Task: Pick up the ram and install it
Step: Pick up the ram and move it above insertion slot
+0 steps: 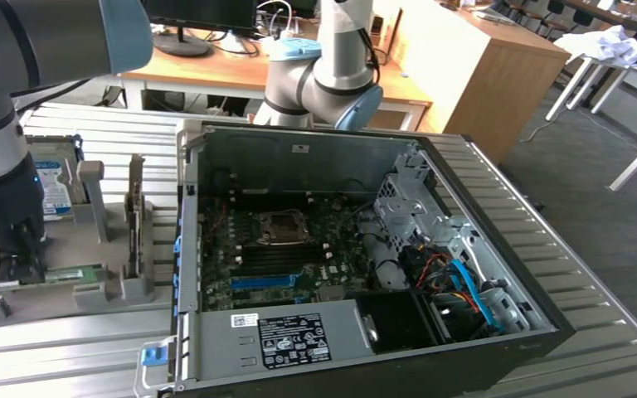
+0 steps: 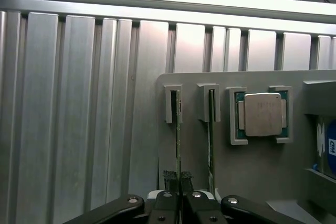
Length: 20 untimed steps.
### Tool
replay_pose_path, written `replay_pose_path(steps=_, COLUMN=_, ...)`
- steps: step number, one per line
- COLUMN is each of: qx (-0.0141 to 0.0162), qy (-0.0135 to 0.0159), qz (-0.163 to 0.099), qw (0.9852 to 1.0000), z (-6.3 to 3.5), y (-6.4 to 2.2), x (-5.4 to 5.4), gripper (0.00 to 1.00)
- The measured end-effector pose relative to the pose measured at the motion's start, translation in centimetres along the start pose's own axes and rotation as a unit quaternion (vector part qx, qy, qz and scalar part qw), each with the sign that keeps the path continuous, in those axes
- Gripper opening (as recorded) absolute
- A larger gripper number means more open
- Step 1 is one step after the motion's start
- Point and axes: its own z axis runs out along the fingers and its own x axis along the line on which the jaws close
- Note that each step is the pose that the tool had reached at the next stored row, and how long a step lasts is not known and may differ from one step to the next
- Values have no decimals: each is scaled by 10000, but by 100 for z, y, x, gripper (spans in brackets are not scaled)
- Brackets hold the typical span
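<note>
— Ram (image 2: 178, 140) first: where does it lie from the end effector (image 2: 180, 180)?
— Right between the pads. It stands on edge in the grey holder (image 2: 252, 182), and the end effector is closed narrow on its upper edge, near the middle of its length.
— And its long axis?
— Straight through the grip along the holder's groove, ending in a slotted block (image 2: 174, 103). A second board (image 2: 211, 129) stands just beside it, parallel and untouched.
— Farther out?
— The silver processor chip (image 2: 262, 114) in its own pocket, then the ribbed table (image 2: 79, 129). The open computer case (image 1: 296, 153) sits well apart, toward the exterior view's right. Its memory slots (image 1: 285, 259) seem to run roughly the same way as the groove.
— What can't you make out?
— How deep the lower edge sits in the groove, because the pads cover the contact. In the exterior view the arm hides most of the grip, and the slots are too dark to judge their latches.
</note>
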Motion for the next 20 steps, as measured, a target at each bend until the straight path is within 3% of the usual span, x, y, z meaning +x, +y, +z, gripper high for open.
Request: replay_pose_path(steps=20, qx=0, qy=0, qz=0, qw=10000, z=-165, y=-1, x=-3, gripper=13)
